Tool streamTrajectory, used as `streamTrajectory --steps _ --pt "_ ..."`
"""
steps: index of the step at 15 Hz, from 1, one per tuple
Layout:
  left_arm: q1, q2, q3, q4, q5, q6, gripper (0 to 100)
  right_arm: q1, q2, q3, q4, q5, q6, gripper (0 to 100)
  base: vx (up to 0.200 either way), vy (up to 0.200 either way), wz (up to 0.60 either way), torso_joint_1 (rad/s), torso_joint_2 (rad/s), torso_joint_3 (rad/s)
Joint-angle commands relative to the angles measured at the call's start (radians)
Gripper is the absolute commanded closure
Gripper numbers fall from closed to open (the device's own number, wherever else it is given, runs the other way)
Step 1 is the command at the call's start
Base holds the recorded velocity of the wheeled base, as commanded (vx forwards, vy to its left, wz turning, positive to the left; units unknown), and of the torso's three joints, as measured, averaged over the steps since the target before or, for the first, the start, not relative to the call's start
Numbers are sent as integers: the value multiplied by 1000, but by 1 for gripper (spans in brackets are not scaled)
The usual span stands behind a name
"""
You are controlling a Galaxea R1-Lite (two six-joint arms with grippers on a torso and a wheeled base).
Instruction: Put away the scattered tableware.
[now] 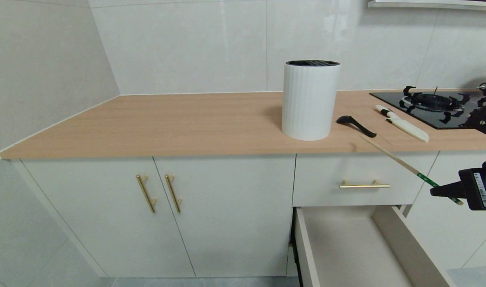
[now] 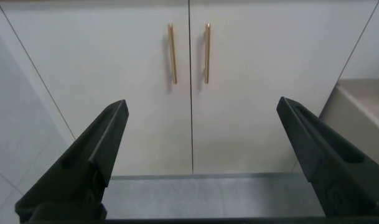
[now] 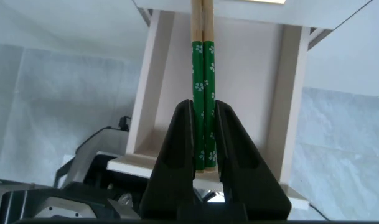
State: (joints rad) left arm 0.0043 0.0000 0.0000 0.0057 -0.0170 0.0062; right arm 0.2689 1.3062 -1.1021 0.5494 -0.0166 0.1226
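The right gripper (image 1: 446, 192) is clamped on the green ends of the chopsticks (image 1: 390, 156), which slant up above the open drawer (image 1: 303, 239) toward the counter (image 1: 187, 127). Held so near one end, they may pivot or slip, or their tips may catch the rim of the holder (image 1: 310, 101). The left gripper (image 2: 201, 106) hangs wide open, holding nothing.

The right pincer (image 1: 437, 192) sits at about four o'clock in the head view. Its black wrist block enters from the three o'clock edge and its tips aim toward nine o'clock. Its two fingers (image 3: 177, 143) are pressed together on the green ends of a pair of chopsticks (image 1: 394, 157), which slant away toward ten o'clock. The left pincer (image 2: 201, 106) is held level, its two dark fingers spread wide apart.
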Motion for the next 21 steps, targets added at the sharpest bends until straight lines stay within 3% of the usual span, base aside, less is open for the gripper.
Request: streamTrajectory --steps 1,8,14,17,21 --pt "0 0 0 0 0 0 0 23 1 11 0 0 0 100 0 0 0 -129 461 325" --pt "0 0 0 0 0 0 0 61 13 39 -17 0 -1 100 0 0 0 -70 427 338" --pt "0 0 0 0 0 0 0 70 24 56 -32 1 -9 100 0 0 0 0 0 0" --pt "0 0 0 0 0 0 0 95 38 119 -26 -5 -133 100 0 0 0 -18 112 88" --pt "0 0 0 0 0 0 0 95 131 120 -8 -72 -144 100 0 0 0 -1 38 23"
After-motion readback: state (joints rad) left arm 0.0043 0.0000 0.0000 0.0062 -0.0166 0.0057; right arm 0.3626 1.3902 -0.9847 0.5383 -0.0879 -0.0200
